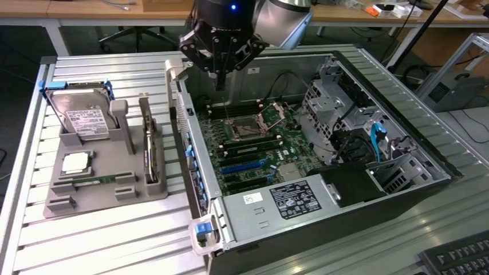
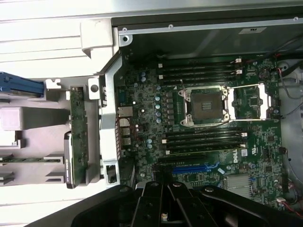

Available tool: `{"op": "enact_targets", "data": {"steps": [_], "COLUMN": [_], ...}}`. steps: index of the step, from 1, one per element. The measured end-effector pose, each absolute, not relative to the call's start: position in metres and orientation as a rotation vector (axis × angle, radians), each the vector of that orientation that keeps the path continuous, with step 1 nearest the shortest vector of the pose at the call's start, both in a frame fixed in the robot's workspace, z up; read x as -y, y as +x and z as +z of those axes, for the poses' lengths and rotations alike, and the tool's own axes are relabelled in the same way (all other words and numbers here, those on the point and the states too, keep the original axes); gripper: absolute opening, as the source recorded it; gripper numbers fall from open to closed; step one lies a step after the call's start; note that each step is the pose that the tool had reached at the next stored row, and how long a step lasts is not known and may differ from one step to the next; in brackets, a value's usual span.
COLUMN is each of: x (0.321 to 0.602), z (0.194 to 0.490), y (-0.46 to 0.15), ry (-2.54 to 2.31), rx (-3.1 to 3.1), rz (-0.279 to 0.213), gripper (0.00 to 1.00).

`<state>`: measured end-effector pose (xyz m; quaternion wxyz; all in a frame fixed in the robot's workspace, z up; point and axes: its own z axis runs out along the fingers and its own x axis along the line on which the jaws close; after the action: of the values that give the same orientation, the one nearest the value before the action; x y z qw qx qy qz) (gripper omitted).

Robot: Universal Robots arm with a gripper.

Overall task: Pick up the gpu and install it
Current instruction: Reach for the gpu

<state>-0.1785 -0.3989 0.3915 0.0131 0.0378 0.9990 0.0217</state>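
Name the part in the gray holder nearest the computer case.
The gpu, a thin card on edge at the side of the holder facing the case; the hard drive, processor and memory stick sit farther off.

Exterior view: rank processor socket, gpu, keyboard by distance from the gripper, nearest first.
1. processor socket: inside the case, close under the gripper.
2. gpu: upright in the grey holder, exterior view's left.
3. keyboard: bottom corner, exterior view's right.

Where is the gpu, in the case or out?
Out: the gpu stands on edge in the gray holder, beside the computer case.
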Motion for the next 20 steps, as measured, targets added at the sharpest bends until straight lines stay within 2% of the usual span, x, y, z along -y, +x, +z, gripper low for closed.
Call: {"op": "enact_targets", "data": {"steps": [20], "x": [0.3989], "z": [0.3914], "y": [-0.1852], "ry": [0.118], "rx": [-3.113], "rz": [0.068], "gripper": [0.11]}}
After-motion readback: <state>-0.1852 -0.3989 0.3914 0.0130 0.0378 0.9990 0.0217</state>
